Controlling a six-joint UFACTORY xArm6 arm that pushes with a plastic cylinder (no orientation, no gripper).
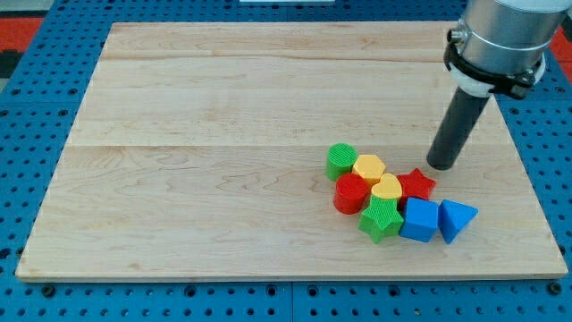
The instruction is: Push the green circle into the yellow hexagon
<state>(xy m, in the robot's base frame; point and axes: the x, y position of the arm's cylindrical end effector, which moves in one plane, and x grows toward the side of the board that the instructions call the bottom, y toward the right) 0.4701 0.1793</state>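
Observation:
The green circle [340,160] sits at the left of a tight cluster at the view's lower right, touching the yellow hexagon [368,167] on its right. My tip [441,165] rests on the board to the right of the cluster, just above and right of the red star [416,185], apart from the green circle.
The cluster also holds a red circle [350,193], a yellow heart [387,188], a green star [382,218], a blue cube [420,220] and a blue triangle [457,219]. The wooden board [223,134] lies on a blue pegboard.

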